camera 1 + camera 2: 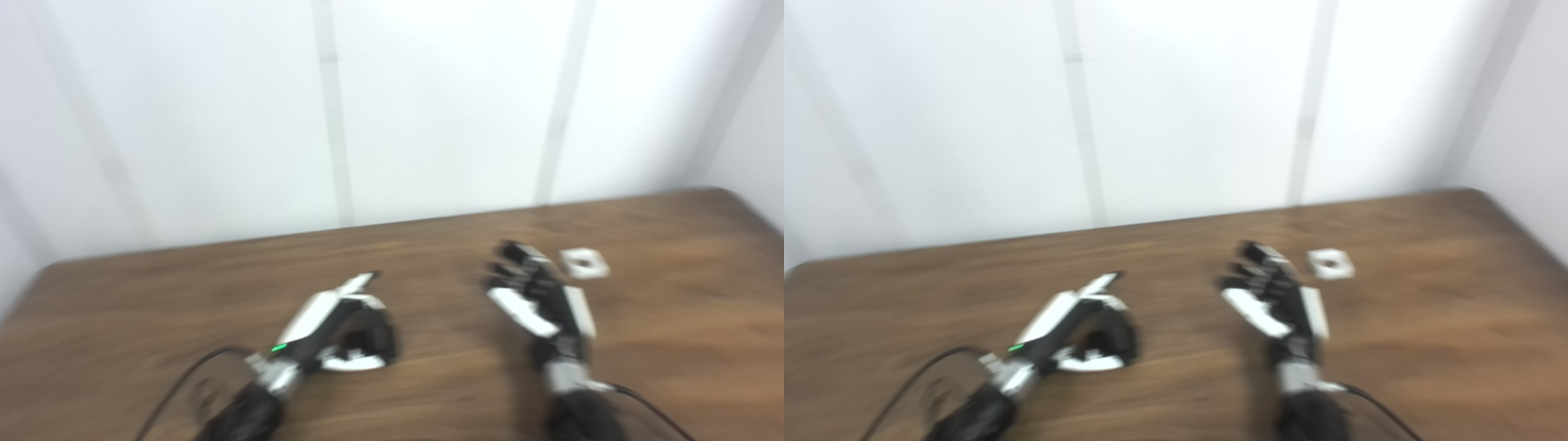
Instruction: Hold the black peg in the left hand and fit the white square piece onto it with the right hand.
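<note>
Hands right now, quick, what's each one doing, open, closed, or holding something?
Left hand: fingers curled, too blurred to tell if it holds anything.
Right hand: open, empty, beside the white square piece.

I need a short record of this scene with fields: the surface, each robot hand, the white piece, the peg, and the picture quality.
surface: brown wooden table
left robot hand: low over the table, fingers curled; blur hides whether it holds anything
right robot hand: fingers apart, holding nothing, just left of the white piece
white square piece with a centre hole: lying flat on the table, not held
black peg: cannot be made out
picture quality: both views blurred
</note>
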`<state>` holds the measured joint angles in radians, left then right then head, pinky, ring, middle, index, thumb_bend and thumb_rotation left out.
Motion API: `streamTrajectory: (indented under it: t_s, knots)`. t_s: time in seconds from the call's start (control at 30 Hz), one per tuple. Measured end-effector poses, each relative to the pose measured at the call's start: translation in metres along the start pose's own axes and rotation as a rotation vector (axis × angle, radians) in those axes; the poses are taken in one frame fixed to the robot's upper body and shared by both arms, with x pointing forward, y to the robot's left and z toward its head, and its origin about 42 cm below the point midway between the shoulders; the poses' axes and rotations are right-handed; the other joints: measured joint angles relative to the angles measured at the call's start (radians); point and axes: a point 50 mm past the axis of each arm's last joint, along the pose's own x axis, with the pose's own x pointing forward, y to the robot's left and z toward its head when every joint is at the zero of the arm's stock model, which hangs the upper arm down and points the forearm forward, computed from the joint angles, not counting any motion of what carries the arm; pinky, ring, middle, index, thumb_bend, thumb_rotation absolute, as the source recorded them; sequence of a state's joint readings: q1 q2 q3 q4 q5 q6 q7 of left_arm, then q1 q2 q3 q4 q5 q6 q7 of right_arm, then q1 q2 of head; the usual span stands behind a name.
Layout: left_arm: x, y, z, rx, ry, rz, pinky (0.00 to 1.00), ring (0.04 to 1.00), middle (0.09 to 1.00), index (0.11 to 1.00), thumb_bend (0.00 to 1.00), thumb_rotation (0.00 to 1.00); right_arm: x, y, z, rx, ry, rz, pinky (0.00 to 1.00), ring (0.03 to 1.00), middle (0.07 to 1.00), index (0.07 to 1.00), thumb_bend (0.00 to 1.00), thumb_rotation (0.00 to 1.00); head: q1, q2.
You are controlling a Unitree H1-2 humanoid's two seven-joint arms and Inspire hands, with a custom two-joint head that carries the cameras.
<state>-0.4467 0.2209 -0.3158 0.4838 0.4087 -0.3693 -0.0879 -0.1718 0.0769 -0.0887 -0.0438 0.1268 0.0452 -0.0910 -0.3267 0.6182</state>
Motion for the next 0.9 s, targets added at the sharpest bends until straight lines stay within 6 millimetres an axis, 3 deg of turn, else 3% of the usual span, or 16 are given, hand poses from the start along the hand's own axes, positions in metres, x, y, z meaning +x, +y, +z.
streamTrajectory:
  t_s: [0.17, 0.37, 0.47, 0.6, 0.73, 0.9]
  knots:
    - [-0.010, 0.011, -0.014, -0.018, 0.012, 0.012, 0.99, 1.000, 1.000, 0.494, 0.52, 0.07, 0.006, 0.003, 0.005, -0.025, -0.021, -0.026, 0.74, 0.786, 0.785, 0.740, 0.68, 0.17, -0.070, -0.012]
    - [-0.010, 0.014, -0.020, -0.022, 0.001, 0.013, 0.99, 1.000, 1.000, 0.494, 0.52, 0.07, 0.010, 0.004, 0.009, -0.028, -0.035, -0.026, 0.74, 0.787, 0.789, 0.739, 0.69, 0.18, -0.072, -0.014]
    - [-0.010, 0.014, -0.020, -0.022, 0.000, 0.014, 1.00, 1.000, 1.000, 0.493, 0.52, 0.07, 0.014, -0.003, 0.013, -0.100, -0.052, -0.024, 0.75, 0.787, 0.774, 0.740, 0.73, 0.25, -0.068, -0.015]
    - [-0.010, 0.014, -0.020, -0.021, 0.004, 0.014, 1.00, 1.000, 1.000, 0.493, 0.52, 0.07, 0.031, -0.026, 0.035, -0.344, -0.129, -0.006, 0.79, 0.819, 0.809, 0.741, 0.73, 0.26, -0.067, -0.015]
    - [-0.010, 0.015, -0.021, -0.021, 0.005, 0.016, 1.00, 1.000, 1.000, 0.493, 0.52, 0.07, 0.058, -0.052, 0.074, -0.539, -0.227, -0.003, 0.79, 0.833, 0.812, 0.736, 0.73, 0.23, -0.074, -0.018]
    - [-0.011, 0.015, -0.021, -0.021, 0.006, 0.017, 1.00, 1.000, 1.000, 0.493, 0.52, 0.07, 0.091, -0.064, 0.113, -0.711, -0.223, 0.006, 0.70, 0.834, 0.857, 0.766, 0.81, 0.24, -0.074, -0.018]
